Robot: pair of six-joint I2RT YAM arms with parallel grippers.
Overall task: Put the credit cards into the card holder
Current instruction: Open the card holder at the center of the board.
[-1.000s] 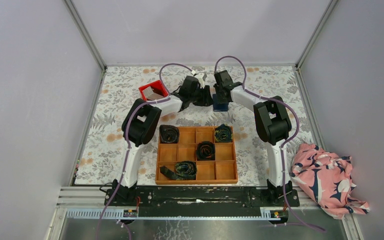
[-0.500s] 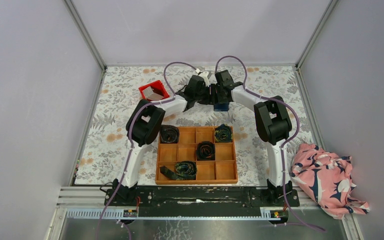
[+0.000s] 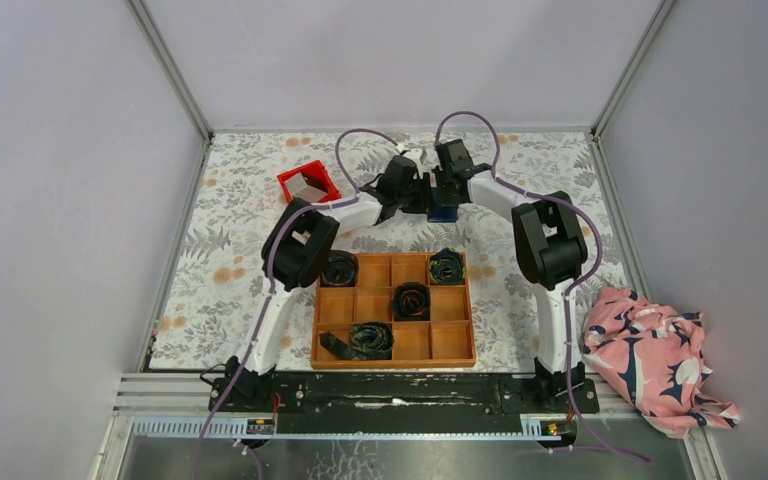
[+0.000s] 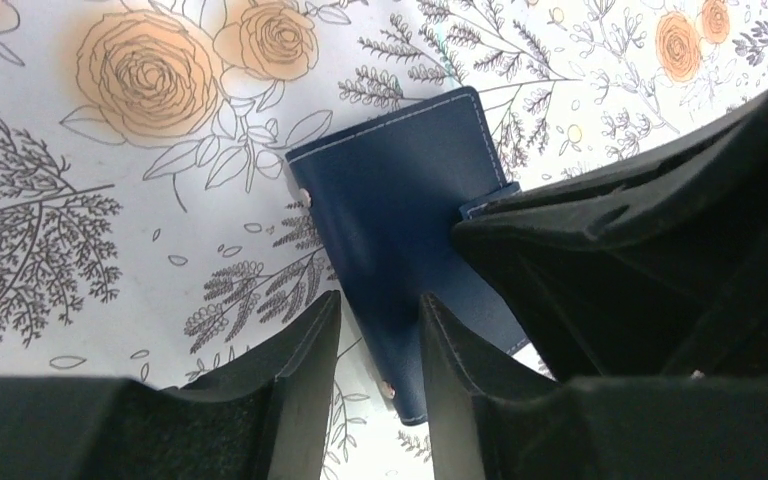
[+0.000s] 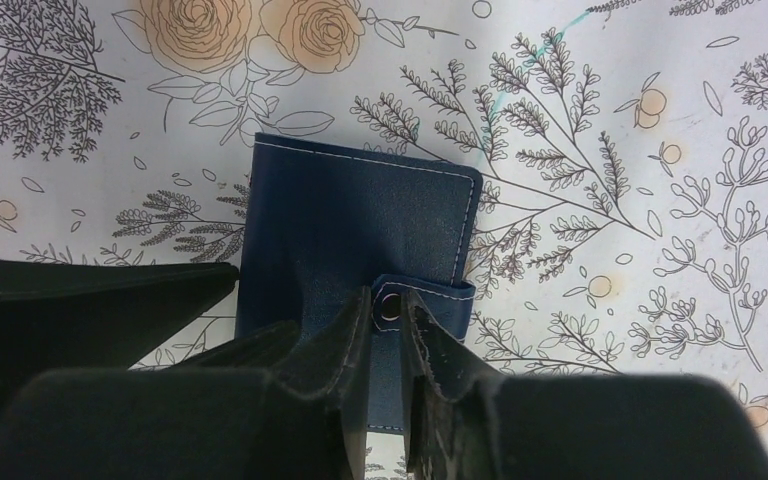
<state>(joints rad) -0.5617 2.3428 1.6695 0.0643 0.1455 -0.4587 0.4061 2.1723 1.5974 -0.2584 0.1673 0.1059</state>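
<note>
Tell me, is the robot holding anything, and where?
The right gripper looks closed on the navy card holder by its snap tab. The left gripper straddles its edge, open.

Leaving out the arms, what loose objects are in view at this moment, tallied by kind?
Rolled fabric bundles: 4
Wooden grid tray: 1
Red bin: 1
Blue card holder: 1
Pink floral cloth: 1
Total: 8
</note>
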